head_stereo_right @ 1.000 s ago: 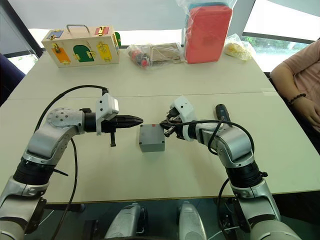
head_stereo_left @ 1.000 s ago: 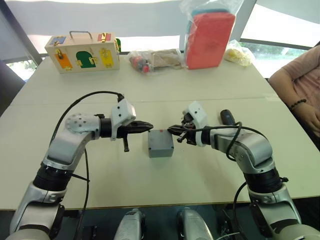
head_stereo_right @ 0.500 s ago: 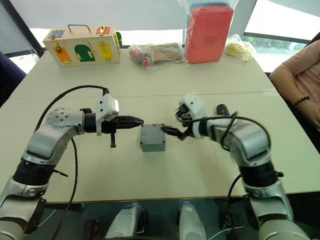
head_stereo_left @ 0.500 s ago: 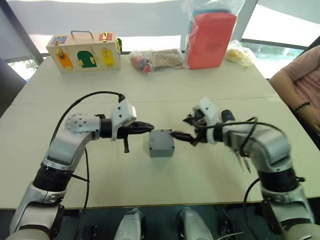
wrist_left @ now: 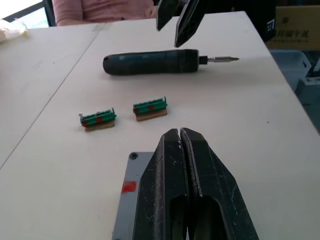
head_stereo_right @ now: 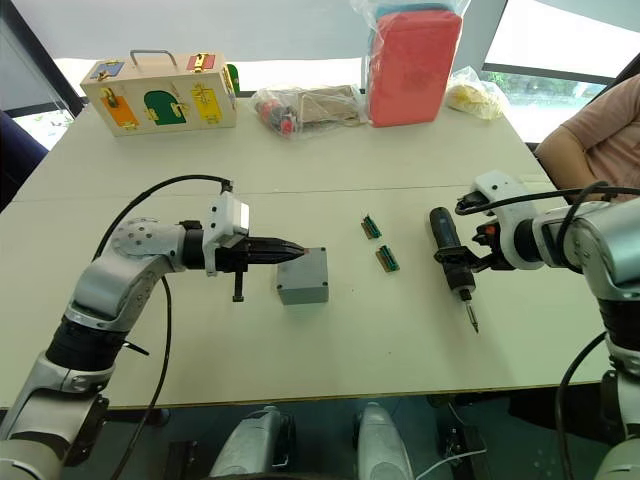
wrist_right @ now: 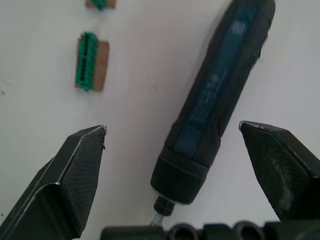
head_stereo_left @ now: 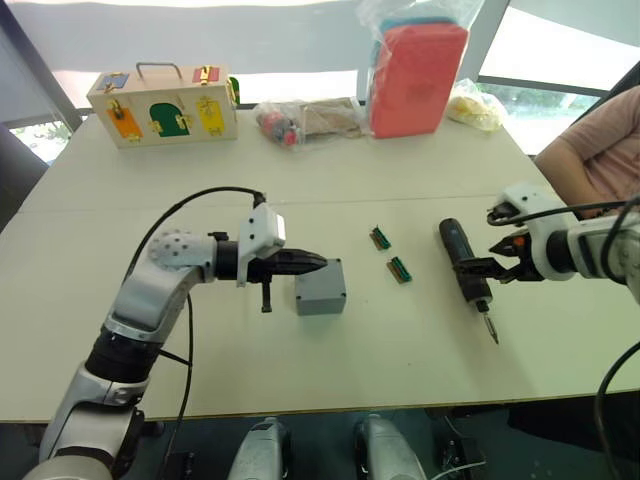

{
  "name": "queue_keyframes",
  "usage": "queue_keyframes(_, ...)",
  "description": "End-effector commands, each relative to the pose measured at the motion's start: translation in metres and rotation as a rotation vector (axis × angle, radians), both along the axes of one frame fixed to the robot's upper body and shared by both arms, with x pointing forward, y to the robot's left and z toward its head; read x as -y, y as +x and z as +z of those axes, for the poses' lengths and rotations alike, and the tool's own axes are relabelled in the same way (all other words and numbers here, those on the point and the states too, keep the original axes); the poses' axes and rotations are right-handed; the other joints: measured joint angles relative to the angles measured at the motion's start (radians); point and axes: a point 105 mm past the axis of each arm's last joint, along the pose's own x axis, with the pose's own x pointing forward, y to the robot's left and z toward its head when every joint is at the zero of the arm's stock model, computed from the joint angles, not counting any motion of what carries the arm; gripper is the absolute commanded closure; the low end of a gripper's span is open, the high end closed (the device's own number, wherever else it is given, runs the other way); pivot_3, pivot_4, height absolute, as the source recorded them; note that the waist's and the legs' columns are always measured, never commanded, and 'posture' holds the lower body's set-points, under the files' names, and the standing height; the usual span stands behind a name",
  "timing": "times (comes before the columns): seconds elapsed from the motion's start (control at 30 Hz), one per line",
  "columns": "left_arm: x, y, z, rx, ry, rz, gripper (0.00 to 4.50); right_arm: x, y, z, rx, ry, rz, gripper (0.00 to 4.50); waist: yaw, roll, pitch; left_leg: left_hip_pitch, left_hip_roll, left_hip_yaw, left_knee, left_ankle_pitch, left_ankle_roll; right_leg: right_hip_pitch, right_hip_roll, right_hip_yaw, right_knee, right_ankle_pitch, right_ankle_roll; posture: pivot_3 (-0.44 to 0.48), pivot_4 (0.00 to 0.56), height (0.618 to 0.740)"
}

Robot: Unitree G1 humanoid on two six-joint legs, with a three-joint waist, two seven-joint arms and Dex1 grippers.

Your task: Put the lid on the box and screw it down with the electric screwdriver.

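Left gripper: the left gripper [head_stereo_left: 315, 263] has its two black fingers pressed together, holding nothing, with the tips hovering over the top of the box [head_stereo_left: 321, 287].
Right gripper: the right gripper [head_stereo_left: 488, 267] is spread wide, its fingers standing on either side of the electric screwdriver [head_stereo_left: 462, 266] and not closed on it.
Box: it sits on the table [head_stereo_left: 300, 380] near the middle, the lid [wrist_left: 129, 200] on top of it, with a small red mark on the grey face.
Screwdriver: it lies flat on the table to the right of the box, well apart from it, bit pointing toward the robot.
Change from a second ago: the right gripper was at the box's right side; it has now swung out to the screwdriver. The left gripper has moved from just beside the box over it. Two green connectors [head_stereo_left: 390, 254], earlier hidden behind the right arm, now show between box and screwdriver.
Left wrist view: a screw hole at the lid's corner shows here, clearer than from the head.
Right wrist view: the wide gap between the open fingers [wrist_right: 67, 185] and the screwdriver's body is plain.
Far edge: a wooden latch box [head_stereo_left: 164, 103], clear bags and a red pack [head_stereo_left: 418, 77].
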Motion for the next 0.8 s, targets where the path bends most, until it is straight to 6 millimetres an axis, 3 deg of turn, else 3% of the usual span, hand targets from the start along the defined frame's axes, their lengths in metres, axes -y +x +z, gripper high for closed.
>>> queue_keyframes(0.03, 0.003, -0.002, 0.006, 0.040, -0.024, -0.012, 4.50, 0.010, 0.006, 0.000, -0.047, -0.018, -0.079, 0.04, 0.001, 0.000, 0.000, 0.000, 0.000, 0.000, 0.000, 0.000, 0.000, 0.000, 0.000, 0.000, 0.000, 0.000, 0.000, 0.000, 0.150, 0.730)
queue_keyframes(0.23, 0.006, -0.005, 0.004, 0.043, -0.035, -0.014, 4.50, 0.018, 0.014, -0.019, -0.138, -0.032, -0.122, 0.04, 0.003, 0.000, 0.000, -0.001, -0.001, 0.000, 0.001, 0.000, 0.000, 0.000, -0.001, 0.000, -0.001, 0.000, 0.000, 0.000, 0.150, 0.730)
queue_keyframes(0.5, 0.003, -0.007, 0.005, 0.058, -0.047, 0.026, 4.50, 0.011, 0.028, -0.041, -0.200, -0.049, -0.093, 0.04, 0.000, 0.000, 0.000, -0.001, 0.000, 0.000, 0.001, 0.000, 0.000, 0.000, 0.000, 0.000, -0.001, 0.000, 0.000, 0.000, 0.150, 0.730)
queue_keyframes(0.67, 0.001, -0.009, 0.003, 0.056, -0.031, 0.033, 4.50, 0.008, 0.034, -0.045, -0.210, -0.057, -0.075, 1.15, 0.001, 0.000, 0.000, -0.001, -0.001, 0.000, 0.001, 0.000, 0.000, 0.000, 0.000, 0.000, -0.001, 0.000, 0.000, 0.000, 0.150, 0.730)
queue_keyframes(0.8, -0.002, -0.008, 0.003, 0.057, -0.020, 0.043, 4.50, 0.007, 0.037, -0.036, -0.192, -0.039, -0.082, 2.52, 0.000, 0.000, 0.000, -0.001, 0.000, 0.000, 0.001, 0.000, 0.000, 0.000, 0.000, 0.000, -0.001, 0.000, 0.000, 0.000, 0.150, 0.730)
